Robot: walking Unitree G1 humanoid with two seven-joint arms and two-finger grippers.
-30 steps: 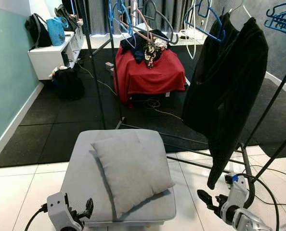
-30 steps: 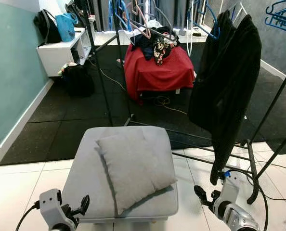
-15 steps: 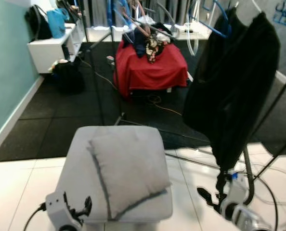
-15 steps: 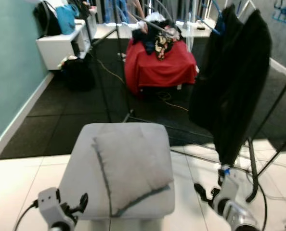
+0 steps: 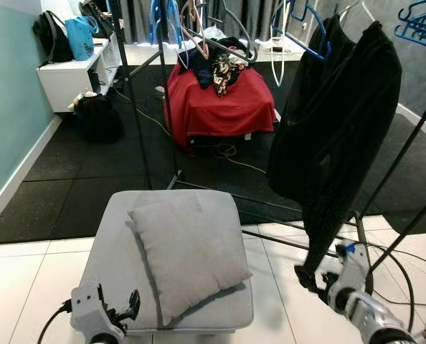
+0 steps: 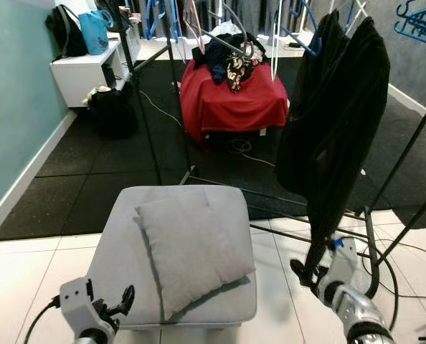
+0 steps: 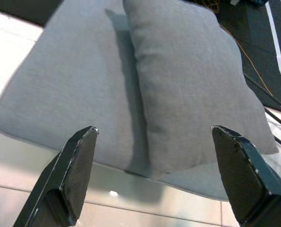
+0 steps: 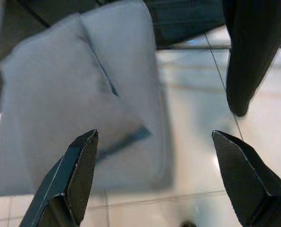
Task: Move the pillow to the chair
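Observation:
A grey square pillow [image 5: 188, 251] lies flat on a grey padded stool [image 5: 109, 236] just in front of me. My left gripper [image 5: 130, 304] hangs low at the stool's near left corner, open, with the pillow [image 7: 192, 80] ahead of its fingers. My right gripper [image 5: 303, 276] is open to the right of the stool, above the white tiles, and its wrist view looks back at the pillow [image 8: 69, 104]. Neither gripper touches the pillow. Farther back stands a red-draped seat [image 5: 220, 100] piled with clothes.
A black coat [image 5: 335, 122] hangs on a clothes rack at the right, close to my right arm, and the rack's floor bars [image 5: 285, 208] cross behind the stool. Cables [image 5: 396, 258] lie on the tiles. A white shelf [image 5: 69, 75] and a black bag [image 5: 98, 118] stand at the back left.
The whole view has shifted and sharpened as the camera moved. The pillow lies as before on the stool. Both grippers stay low and open.

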